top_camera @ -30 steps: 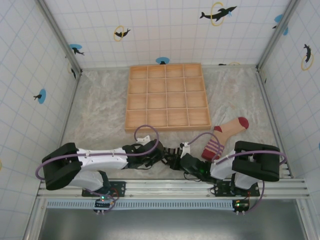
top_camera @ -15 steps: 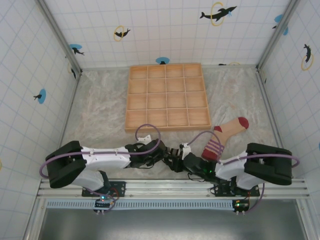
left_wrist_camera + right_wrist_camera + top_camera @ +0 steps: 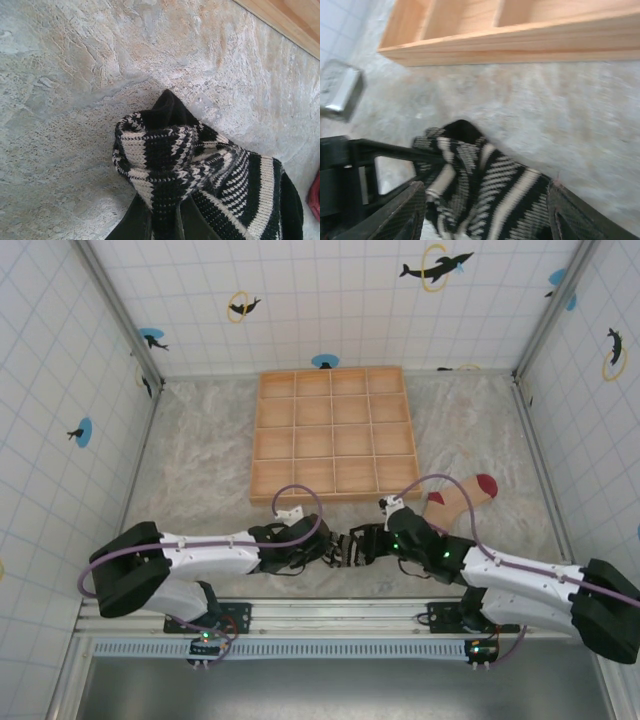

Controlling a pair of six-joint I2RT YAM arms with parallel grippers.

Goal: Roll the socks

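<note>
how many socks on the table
2. The striped sock is bunched at the front, pinched by the left gripper; the tan sock lies right of the tray, partly hidden.

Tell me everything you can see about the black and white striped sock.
The striped sock is knitted, black with white bands and a solid black end, bunched into a loose crumpled bundle rather than a neat roll. It sits on the mottled table near the wooden tray. The left gripper pinches a fold of it; the right gripper has its fingers spread wide on either side of it.
</note>
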